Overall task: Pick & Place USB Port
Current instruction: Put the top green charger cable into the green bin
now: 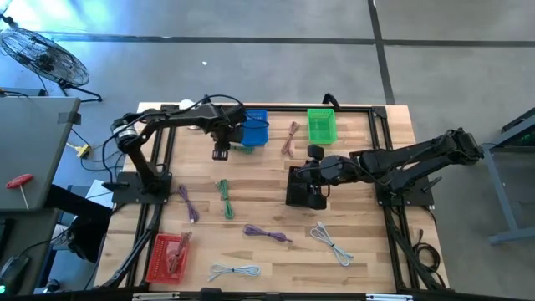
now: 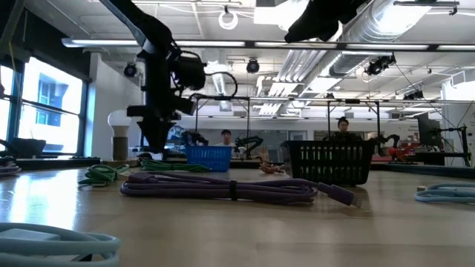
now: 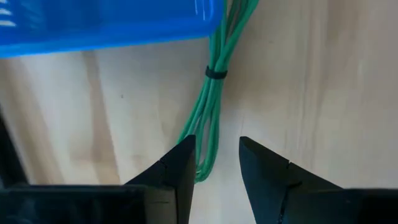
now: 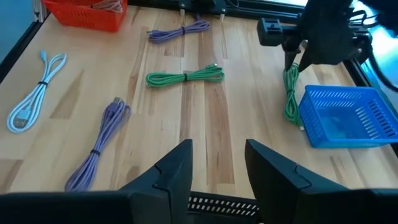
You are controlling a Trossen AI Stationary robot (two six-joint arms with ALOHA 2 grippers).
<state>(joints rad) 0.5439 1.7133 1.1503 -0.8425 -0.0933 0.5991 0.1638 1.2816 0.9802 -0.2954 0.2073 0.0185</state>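
My left gripper (image 3: 217,144) is open and points down beside the blue basket (image 3: 93,25), low over the table (image 1: 221,153). A bundled green USB cable (image 3: 214,93) lies flat on the wood, running out from the basket's edge. Its near end lies between my left fingers and close to one of them, and I see no touch. The same cable shows in the right wrist view (image 4: 291,93). My right gripper (image 4: 219,149) is open and hovers over a black basket (image 1: 299,189) at mid-table, holding nothing.
Loose cables lie on the wood: another green one (image 1: 224,199), two purple ones (image 1: 188,203) (image 1: 267,235), two pale blue ones (image 1: 332,244) (image 1: 234,271) and a pinkish one (image 1: 290,138). A green basket (image 1: 321,125) stands at the far edge and a red basket (image 1: 167,257) at the near left.
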